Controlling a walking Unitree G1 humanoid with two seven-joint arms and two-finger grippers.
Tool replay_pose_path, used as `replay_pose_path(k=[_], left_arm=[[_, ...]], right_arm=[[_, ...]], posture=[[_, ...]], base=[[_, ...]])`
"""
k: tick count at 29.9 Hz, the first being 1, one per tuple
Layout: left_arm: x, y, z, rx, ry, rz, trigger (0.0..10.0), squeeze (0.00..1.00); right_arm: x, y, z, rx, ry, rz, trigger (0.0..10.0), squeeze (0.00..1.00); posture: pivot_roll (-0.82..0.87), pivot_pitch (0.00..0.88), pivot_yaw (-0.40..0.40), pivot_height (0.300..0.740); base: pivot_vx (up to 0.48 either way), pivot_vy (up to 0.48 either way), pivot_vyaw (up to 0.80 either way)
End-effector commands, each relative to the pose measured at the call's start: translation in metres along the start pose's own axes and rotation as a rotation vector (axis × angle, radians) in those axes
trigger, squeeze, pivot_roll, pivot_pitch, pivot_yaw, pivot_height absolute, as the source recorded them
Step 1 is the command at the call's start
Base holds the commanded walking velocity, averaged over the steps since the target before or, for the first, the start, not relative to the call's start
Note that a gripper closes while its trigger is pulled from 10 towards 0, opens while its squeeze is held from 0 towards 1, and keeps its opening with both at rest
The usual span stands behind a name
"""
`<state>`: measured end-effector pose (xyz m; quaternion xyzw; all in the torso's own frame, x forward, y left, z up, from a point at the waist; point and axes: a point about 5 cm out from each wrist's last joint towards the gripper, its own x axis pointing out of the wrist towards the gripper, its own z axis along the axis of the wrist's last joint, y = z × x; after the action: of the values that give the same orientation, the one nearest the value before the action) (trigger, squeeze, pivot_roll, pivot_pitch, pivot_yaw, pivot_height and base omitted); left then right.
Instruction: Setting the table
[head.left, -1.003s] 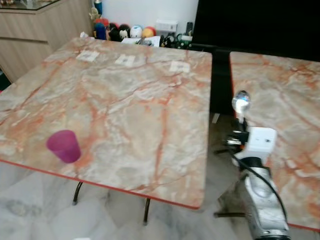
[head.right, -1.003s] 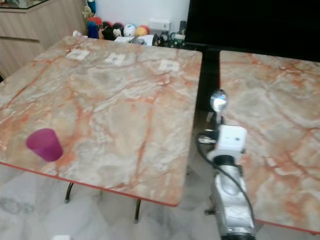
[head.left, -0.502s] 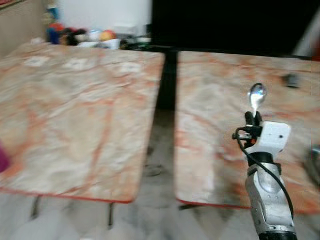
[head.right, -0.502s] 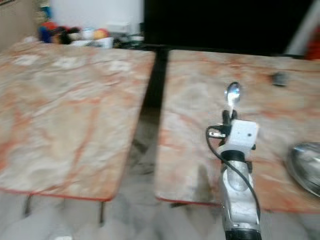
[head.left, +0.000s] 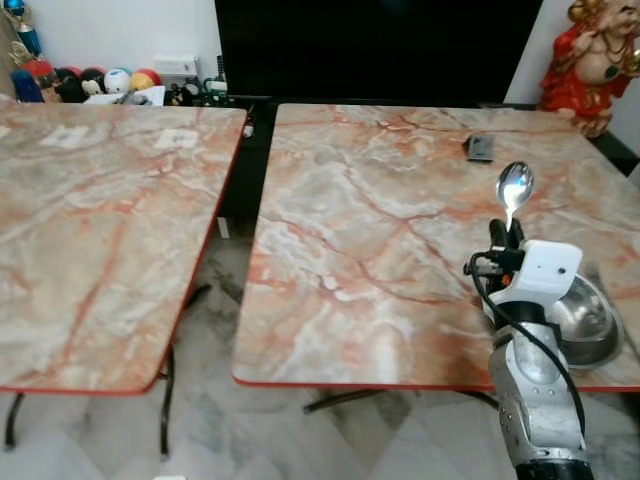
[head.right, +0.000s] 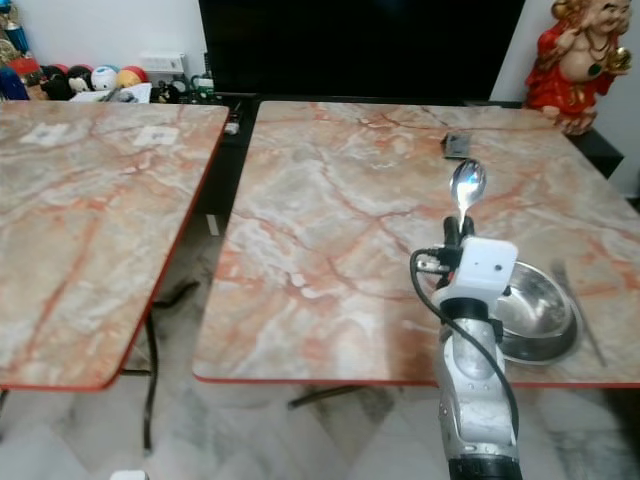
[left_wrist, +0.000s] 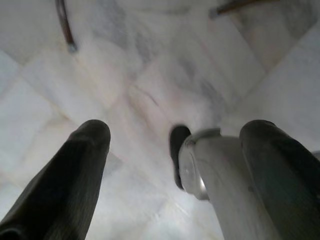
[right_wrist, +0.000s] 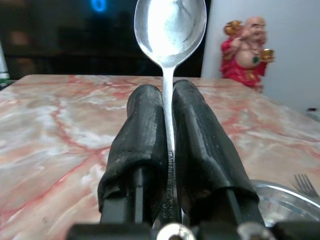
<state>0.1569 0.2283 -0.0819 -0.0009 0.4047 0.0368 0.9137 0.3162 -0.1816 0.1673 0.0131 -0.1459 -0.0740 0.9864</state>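
Shiny metal spoon (head.left: 514, 187) pinched upright between pressed black fingers of right gripper (head.left: 504, 234), round steel bowl (head.left: 585, 322) on marble table (head.left: 380, 250) just beside, lower right; left gripper (left_wrist: 165, 165) spread, idle.

Most of the bench (head.right: 340, 230) is bare; a metal bowl (head.right: 535, 322) and fork (head.right: 578, 305) sit by its near right edge.

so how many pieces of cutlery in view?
2. A spoon held upright in the right gripper, and a fork lying on the right table just right of the steel bowl. More may be hidden behind the arm.
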Motion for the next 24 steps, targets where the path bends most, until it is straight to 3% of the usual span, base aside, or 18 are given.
replay_pose_path(k=[1, 18, 24], left_arm=[[-0.002, 0.001, -0.006, 0.006, 0.027, -0.002, 10.0, 0.00], [-0.002, 0.002, -0.006, 0.008, 0.026, 0.000, 10.0, 0.00], [-0.002, 0.002, -0.006, -0.004, 0.028, 0.007, 10.0, 0.00]], right_arm=[[0.001, -0.001, 0.005, -0.015, -0.022, -0.001, 10.0, 0.00], [0.003, -0.007, 0.006, -0.023, -0.029, -0.023, 10.0, 0.00], [0.004, -0.012, 0.006, -0.033, -0.024, -0.039, 10.0, 0.00]], posture=[[0.00, 0.113, -0.026, 0.740], [0.00, 0.117, -0.025, 0.740], [0.00, 0.117, -0.025, 0.740]], base=[[0.000, -0.390, 0.00], [0.000, -0.389, 0.00], [0.000, 0.000, 0.00]])
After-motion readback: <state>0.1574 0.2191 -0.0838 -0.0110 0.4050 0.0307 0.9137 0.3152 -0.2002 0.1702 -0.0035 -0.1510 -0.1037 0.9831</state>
